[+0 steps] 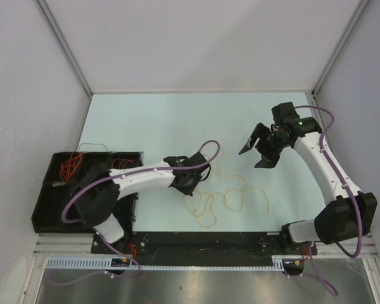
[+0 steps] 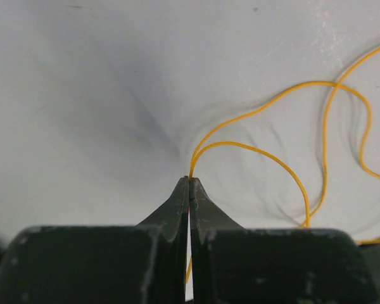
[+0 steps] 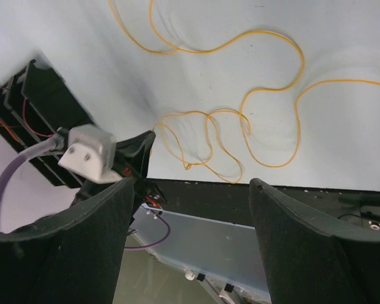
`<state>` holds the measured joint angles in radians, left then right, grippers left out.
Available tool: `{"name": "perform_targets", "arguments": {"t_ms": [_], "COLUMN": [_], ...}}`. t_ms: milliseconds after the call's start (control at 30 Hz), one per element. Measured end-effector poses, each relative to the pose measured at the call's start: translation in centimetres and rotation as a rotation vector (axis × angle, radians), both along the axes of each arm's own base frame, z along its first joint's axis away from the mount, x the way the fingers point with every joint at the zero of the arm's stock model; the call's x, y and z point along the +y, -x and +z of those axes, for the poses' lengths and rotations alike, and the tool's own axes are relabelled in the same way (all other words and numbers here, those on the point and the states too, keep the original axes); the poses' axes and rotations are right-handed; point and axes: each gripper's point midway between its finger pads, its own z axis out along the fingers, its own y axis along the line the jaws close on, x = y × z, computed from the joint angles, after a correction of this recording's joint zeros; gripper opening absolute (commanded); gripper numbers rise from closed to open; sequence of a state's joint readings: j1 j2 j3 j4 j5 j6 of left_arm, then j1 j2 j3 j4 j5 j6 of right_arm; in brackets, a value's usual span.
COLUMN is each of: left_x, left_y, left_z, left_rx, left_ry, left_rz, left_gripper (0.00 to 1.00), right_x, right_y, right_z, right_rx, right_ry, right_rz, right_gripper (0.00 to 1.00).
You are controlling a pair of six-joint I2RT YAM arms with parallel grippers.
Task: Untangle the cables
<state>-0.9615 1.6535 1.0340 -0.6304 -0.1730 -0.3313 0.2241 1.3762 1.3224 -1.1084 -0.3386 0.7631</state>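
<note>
Yellow cable (image 2: 231,143): loose loops on tabletop (image 1: 152,120), centre toward 6 o'clock. Left hand (image 2: 189,180) pinched tight on a bend at the heap's 9 o'clock edge. Right hand (image 1: 258,155) spread wide, empty, hovering at the heap's 2 o'clock. Cable looks light, limp, probably slick: grab a single strand clear of crossings and pull slowly, or the loops cinch. Red cables (image 1: 69,166) in black bin (image 1: 50,202), 9 o'clock.
</note>
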Motion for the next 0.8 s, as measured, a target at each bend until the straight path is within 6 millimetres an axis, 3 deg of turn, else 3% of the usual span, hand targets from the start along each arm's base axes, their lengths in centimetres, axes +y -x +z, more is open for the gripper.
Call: {"name": "perform_targets", "arguments": {"t_ms": [67,233,367,533,800], "left_x": [0.2,-0.3,1.2,3.2,5.1], "left_y": [-0.6,-2.9,-4.1,-4.3,-5.5], "left_z": [2.5,10.8,16.6,20.0,27.0], "left_rx": [-0.023,-0.138,-0.224,-0.252,-0.327], "left_ry": [0.019,0.168,0.246,0.248,0.339], "left_rz": [0.017,0.073,0.128,0.173,0.257], "left_gripper": [0.00,0.00,0.00,0.00,0.00], "right_x": [0.3,1.3,2.2,4.1,10.7], "right_y": [-0.3,-1.3,-2.2,-3.3,-3.2], "right_z": [0.2,0.5,0.6,1.0,2.3], "right_rx": [-0.009,-0.028,-0.043,-0.072,-0.151], "right_ry": [-0.020,-0.073,-0.117,-0.186,-0.334], "right_rz": [0.002,0.007,0.017,0.059,0.249], "right_gripper": [0.77,0.76,0.76,0.75,0.76]}}
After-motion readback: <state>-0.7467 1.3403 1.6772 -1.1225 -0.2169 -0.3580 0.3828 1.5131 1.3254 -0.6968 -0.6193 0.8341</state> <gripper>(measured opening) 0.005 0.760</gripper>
